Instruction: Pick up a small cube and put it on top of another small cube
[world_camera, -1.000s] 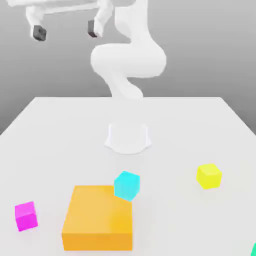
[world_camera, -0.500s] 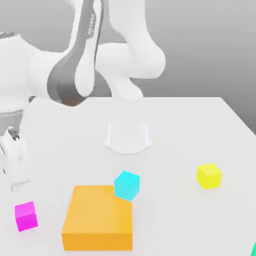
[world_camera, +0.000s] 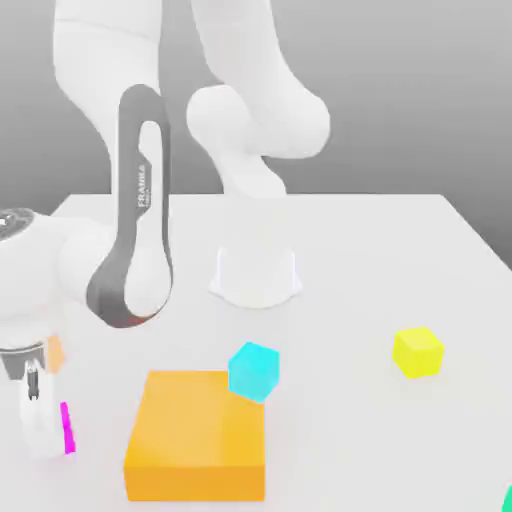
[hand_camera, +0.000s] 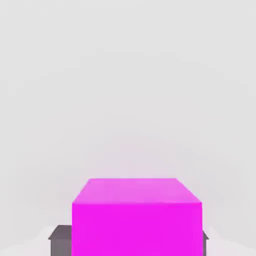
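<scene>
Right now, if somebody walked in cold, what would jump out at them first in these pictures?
The white arm bent low over the exterior view's left front corner, its gripper still open around the magenta cube, which sits between dark fingers in the hand view. Next, the flat orange block at front centre, with a cyan cube at its far corner.

A plain white table (world_camera: 400, 260) fills the lower part of the exterior view; its far edge runs straight across, and its side edges slant outward toward the near corners; behind it stands a bare grey backdrop, darker lower down; the light is soft and even, with faint shadows on the tabletop.
</scene>
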